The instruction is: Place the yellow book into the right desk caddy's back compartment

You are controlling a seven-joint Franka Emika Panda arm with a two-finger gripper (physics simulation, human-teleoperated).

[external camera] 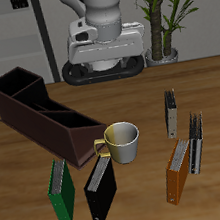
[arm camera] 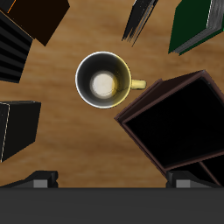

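On the table: five books, one mug (external camera: 122,140), one caddy (external camera: 43,118)

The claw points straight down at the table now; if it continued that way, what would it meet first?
Probably the bare table, as the mug sits in front of the spot below the claw; the right desk caddy lies just beside that line.

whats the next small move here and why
Probably shift the open gripper sideways, to above the yellow book. The gripper holds nothing, and the book stands upright on the table, apart from the right desk caddy, so lining up for a grasp seems to come first.
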